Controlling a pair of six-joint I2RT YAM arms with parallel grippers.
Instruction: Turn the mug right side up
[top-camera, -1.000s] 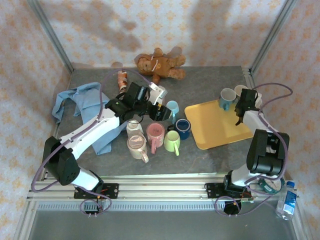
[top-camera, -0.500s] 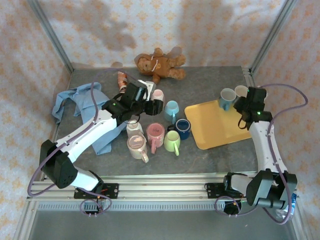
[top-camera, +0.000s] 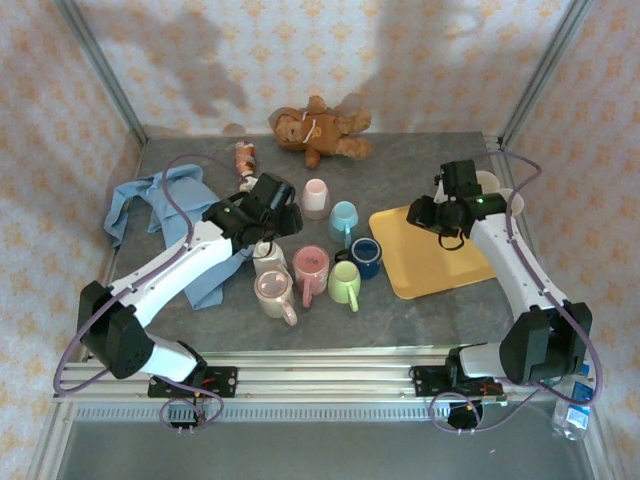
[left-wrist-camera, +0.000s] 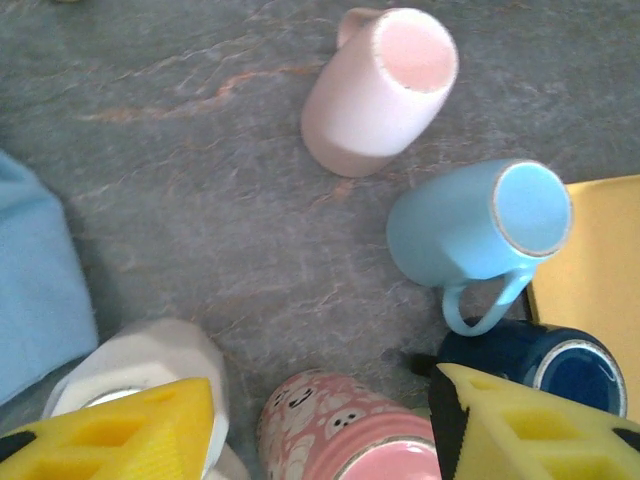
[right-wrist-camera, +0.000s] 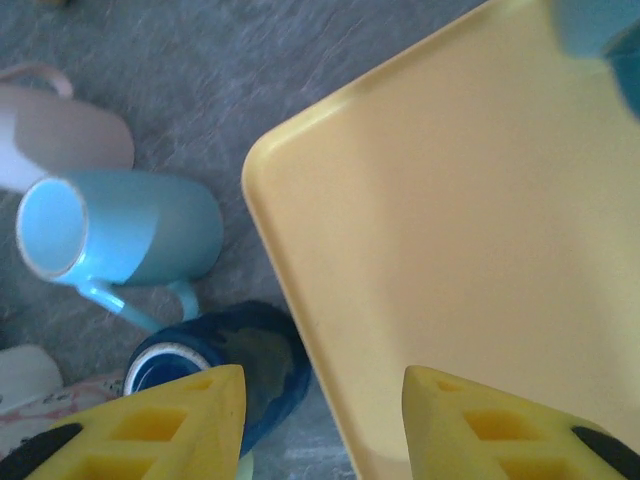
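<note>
**Both grippers open and empty; pale pink mug stands clear of the left fingers**

The left gripper (top-camera: 287, 213) (left-wrist-camera: 320, 428) hangs over the cluster of mugs at the middle of the grey table (top-camera: 420, 160). Its yellow fingers (left-wrist-camera: 110, 430) are moderately wide apart and hold nothing. In the left wrist view a white mug (left-wrist-camera: 150, 365) lies under one finger. A pink patterned mug (left-wrist-camera: 345, 430) (top-camera: 310, 265) sits in the gap between the fingers. I cannot tell whether either mug is touched.

The pale pink ceramic mug (top-camera: 315, 197) (left-wrist-camera: 375, 95) stands on the table just beyond this gripper, toward the far edge and apart from the fingers. Its upper end shows as a flat pink disc with a lighter rim. I cannot say for certain whether that is the base or the mouth. Just to its right stands a light blue mug (top-camera: 343, 220) (left-wrist-camera: 470, 235) (right-wrist-camera: 120, 235), with its handle toward the near edge.

The right gripper (top-camera: 424, 214) (right-wrist-camera: 320, 420) is also partly open and empty. It is poised over the far left corner of the flat yellow tray (top-camera: 440, 262) (right-wrist-camera: 450, 220). A dark blue mug (top-camera: 366, 256) (right-wrist-camera: 215, 365) sits beside the tray's left edge, below one finger in the right wrist view.

A light green mug (top-camera: 346, 284) and a cream mug (top-camera: 273, 291) stand nearer the near edge. A crumpled blue cloth (top-camera: 155, 200) lies along the left edge under the left arm. A brown teddy bear (top-camera: 315, 130) lies at the far edge.
</note>
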